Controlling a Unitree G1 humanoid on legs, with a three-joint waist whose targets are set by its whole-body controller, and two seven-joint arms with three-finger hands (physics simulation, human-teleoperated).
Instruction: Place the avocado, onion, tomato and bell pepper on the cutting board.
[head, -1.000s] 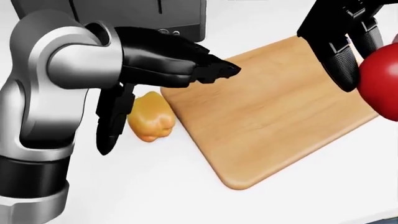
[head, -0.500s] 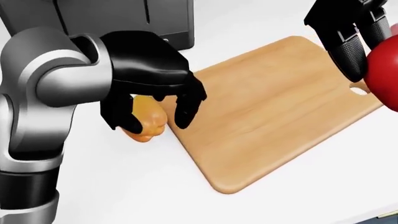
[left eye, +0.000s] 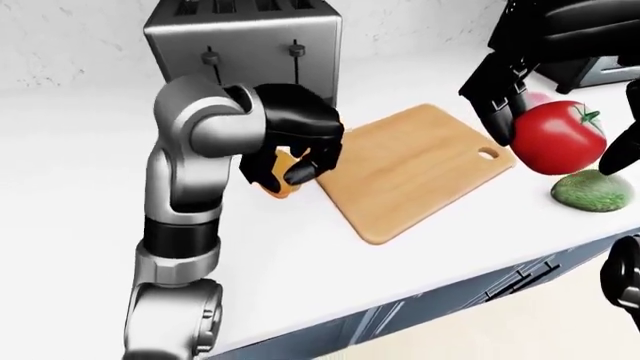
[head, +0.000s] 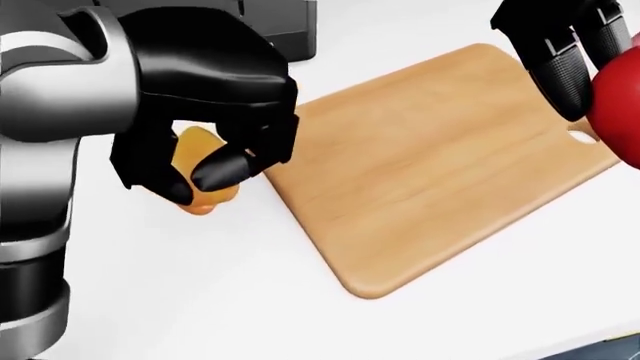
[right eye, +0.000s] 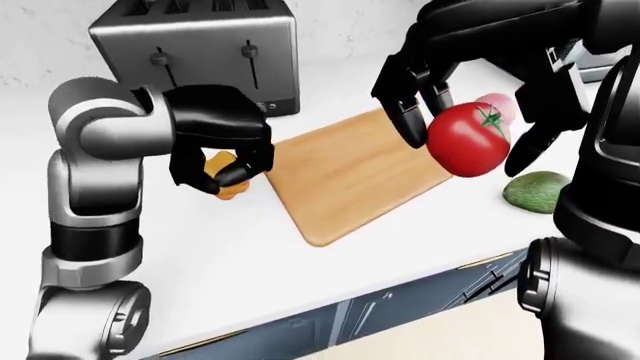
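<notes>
Fingers of the left hand (head: 205, 161) curled round the orange bell pepper (head: 197, 161) on the white counter (head: 180, 285), just left of the bare cutting board (head: 430, 172). Right hand (right eye: 465, 112) gripped the tomato (right eye: 468, 139) aloft; avocado (right eye: 540, 191) and onion (right eye: 497, 106) lay right of the board.

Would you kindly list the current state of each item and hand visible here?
Left hand: fingers curled round the bell pepper, on the counter.
Bell pepper: beside the board, not on it.
Right hand: holding the tomato.
Tomato: lifted, in the air.
Cutting board: flat, bare.
Avocado: on the counter, off the board.
Onion: mostly hidden behind the tomato.
</notes>
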